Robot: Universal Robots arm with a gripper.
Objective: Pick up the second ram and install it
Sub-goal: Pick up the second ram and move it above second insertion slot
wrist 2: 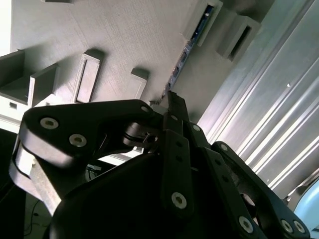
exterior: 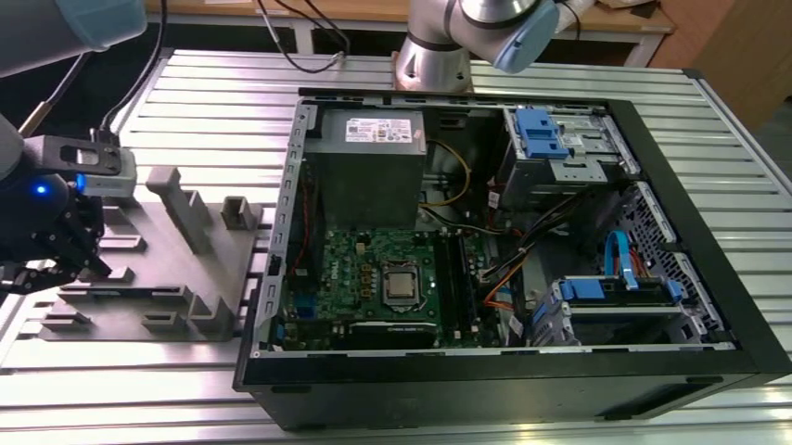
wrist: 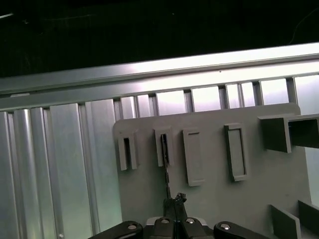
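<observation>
The second ram (wrist: 166, 169), seen edge-on and held upright in the grey holder block (wrist: 214, 204), is pinched on its thin edge by the narrowly closed pincer (wrist: 175, 201), so it could be tilted, jammed within that block or dropped if drawn out askew.

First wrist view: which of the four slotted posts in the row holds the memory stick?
The narrow post in line with the tool: the second ram runs edge-on from its slot to the tool; the other three show no stick.
</observation>
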